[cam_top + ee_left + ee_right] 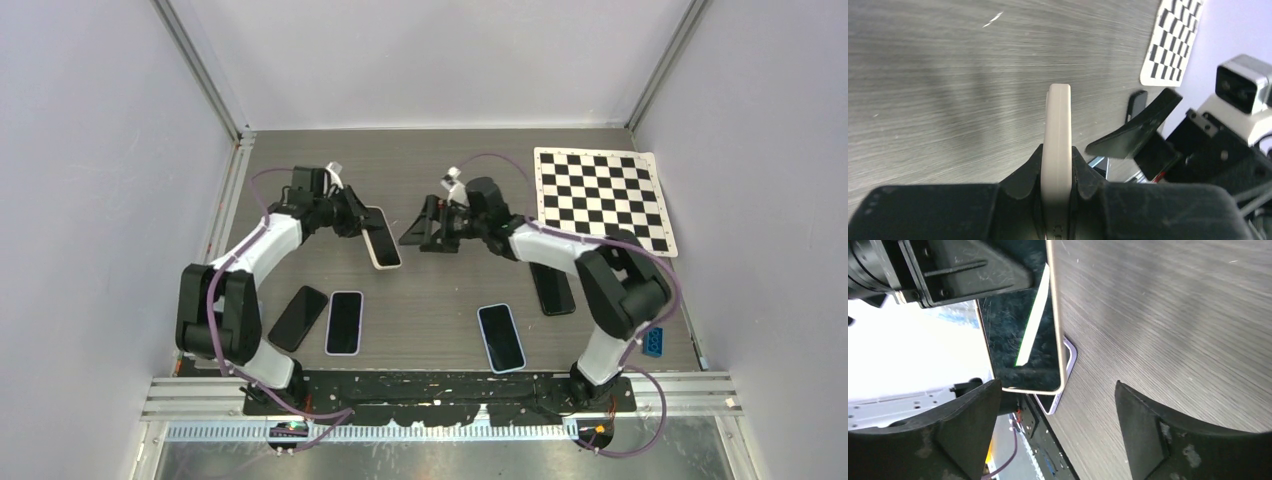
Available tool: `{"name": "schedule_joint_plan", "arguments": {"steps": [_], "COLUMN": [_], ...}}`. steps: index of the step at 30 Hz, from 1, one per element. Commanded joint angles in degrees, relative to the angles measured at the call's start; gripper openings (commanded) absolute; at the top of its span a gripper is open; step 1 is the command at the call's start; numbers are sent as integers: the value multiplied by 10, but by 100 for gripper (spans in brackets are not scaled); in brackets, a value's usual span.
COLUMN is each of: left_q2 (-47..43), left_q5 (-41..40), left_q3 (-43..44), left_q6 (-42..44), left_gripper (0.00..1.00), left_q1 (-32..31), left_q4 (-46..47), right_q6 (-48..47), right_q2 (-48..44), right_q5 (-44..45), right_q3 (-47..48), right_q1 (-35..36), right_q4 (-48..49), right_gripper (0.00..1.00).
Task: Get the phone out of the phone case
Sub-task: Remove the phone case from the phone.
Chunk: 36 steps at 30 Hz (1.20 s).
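A phone with a dark screen (1020,335) sits in a cream phone case (383,240), held off the table at the middle left. My left gripper (362,220) is shut on one end of the case. In the left wrist view the case's cream edge (1058,125) stands upright between the two black jaws (1057,167). My right gripper (418,228) is open and faces the case's free end from the right, a short gap away. In the right wrist view its fingers (968,425) spread wide, with the case's lower corner just past the left one and nothing between them.
On the table lie a black phone (298,317), a lilac-cased phone (343,322), a light-cased phone (500,337) and a black phone (553,290) under the right arm. A checkerboard (603,197) lies at the back right. A blue block (652,340) is by the right base.
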Motion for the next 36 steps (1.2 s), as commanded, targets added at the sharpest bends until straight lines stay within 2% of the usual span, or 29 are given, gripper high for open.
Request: {"name": "schedule_joint_plan", "arguments": {"steps": [1,5,7,10,14,15,18,21,23,30,33,36], "left_q2": [-80,-130,-157,-193,-220,-222,-231,-246,-254,-267,-265,-267], "left_q5": [89,132,154,170,157,137,34,-9,-37,-74,-76,-76], "left_q3": [23,13,11,14,32,42,72,60,55,33,23,18], "left_q6": [45,54,37,-4,-64,-79,-157,-230,-247,-281,-285,-285], "left_gripper": [0,0,0,0,0,0,0,0,0,0,0,0], "left_q1": [-1,-1,-1,-2,-2,-2,-2,-3,-3,-3,-3,-3], "left_q4": [91,149,178,221,258,256,181,214,226,249,255,256], "right_q6": [75,103,116,125,117,117,130,172,189,217,248,258], "right_q2": [-107,-171,-199,-236,-263,-264,-259,-234,-218,-182,-164,-146], "right_q5": [10,29,23,7,19,18,38,75,94,153,163,157], "right_q3": [-65,-102,-112,-113,-108,-106,-96,-87,-82,-76,-82,-92], "right_q1": [-31,-32,-29,-20,7,11,19,27,37,75,81,84], "right_q4": [102,101,105,119,153,178,208,270,311,416,474,558], "right_gripper": [83,70,70,72,85,86,79,70,65,60,49,45]}}
